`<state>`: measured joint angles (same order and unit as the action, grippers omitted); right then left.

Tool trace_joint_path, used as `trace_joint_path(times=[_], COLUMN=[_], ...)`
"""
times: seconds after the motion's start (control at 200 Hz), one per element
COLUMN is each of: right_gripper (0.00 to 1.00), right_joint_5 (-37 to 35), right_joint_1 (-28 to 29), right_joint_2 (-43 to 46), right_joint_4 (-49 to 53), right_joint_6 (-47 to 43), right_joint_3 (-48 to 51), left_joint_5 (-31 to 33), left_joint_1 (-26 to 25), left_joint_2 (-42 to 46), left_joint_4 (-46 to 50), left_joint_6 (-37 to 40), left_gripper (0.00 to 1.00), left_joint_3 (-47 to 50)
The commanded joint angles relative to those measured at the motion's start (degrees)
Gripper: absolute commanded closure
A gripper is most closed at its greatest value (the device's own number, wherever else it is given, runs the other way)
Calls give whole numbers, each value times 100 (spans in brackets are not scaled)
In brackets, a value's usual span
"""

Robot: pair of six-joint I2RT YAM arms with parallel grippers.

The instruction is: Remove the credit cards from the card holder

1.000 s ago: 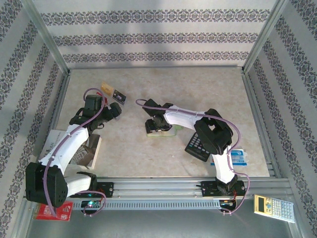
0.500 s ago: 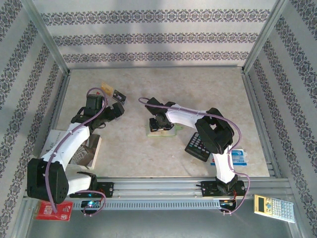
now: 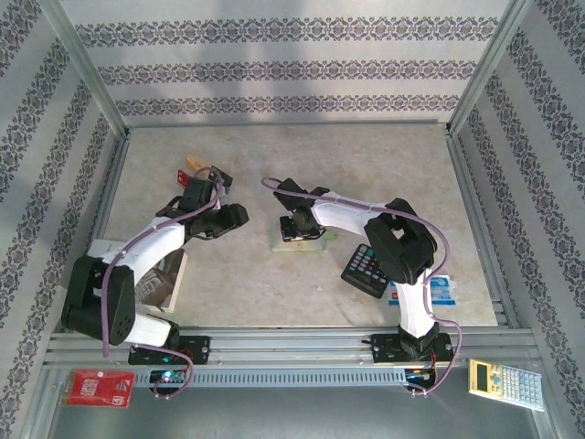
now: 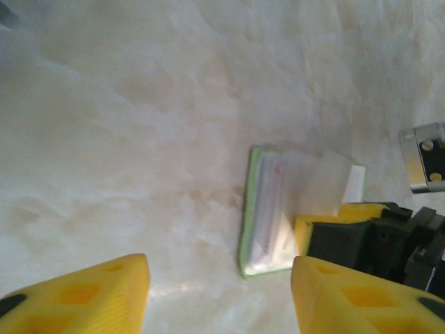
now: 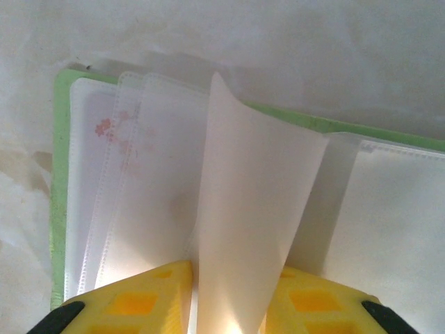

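Card holder (image 5: 61, 174) page within right claw (image 5: 229, 296)

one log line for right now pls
left gripper open, empty, near card holder | right gripper closing on one clear sleeve | credit cards out on table

A pale marbled table (image 3: 366, 165) sits enclosed by 3 walls (image 3: 292, 64) of grey-striped patterned wallpaper, evenly lit.

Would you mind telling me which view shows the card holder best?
Right wrist view: the card holder lies open close up, clear sleeves distinct. The left wrist view shows it smaller; the top view, tiny.
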<state>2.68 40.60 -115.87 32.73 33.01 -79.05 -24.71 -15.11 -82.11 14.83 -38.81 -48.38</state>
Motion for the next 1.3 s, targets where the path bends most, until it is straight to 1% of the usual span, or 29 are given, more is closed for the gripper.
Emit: trace_joint_path(times=[0.0,0.1,0.21,0.405,0.67,0.934,1.134,1.294], right_gripper=[72,73,74,74,76,76,76,76], right_joint_5=[-268,-243,-226,-108,-4,14,66,136], right_joint_1=[-92,-91,-95,-109,-111,-108,-112,-112], right_joint_2=[-543,-547,-537,-486,-436,-436,-401,-340], right_joint_4=[314,279,251,184,110,93,71,49], right_joint_6=[-76,-68,-58,-24,3,12,13,30], right_joint_3=[399,416,438,478,487,487,470,443], left_joint_5=[-454,-696,-832,-869,-964,-975,-1109,-1219], left_joint_1=[-315,-588,-837,-1068,-1101,-1131,-1141,-1154], left_joint_2=[-345,-728,-1143,-1634,-1849,-2051,-2161,-2212], left_joint_4=[-578,-1047,-1408,-1445,-1508,-1636,-1705,-1797], left_joint_6=[-286,-554,-747,-738,-797,-876,-881,-925], left_gripper=[53,61,67,74,80,80,81,86], left_joint_3=[-2,7,-62,-294,-344,-347,-381,-369])
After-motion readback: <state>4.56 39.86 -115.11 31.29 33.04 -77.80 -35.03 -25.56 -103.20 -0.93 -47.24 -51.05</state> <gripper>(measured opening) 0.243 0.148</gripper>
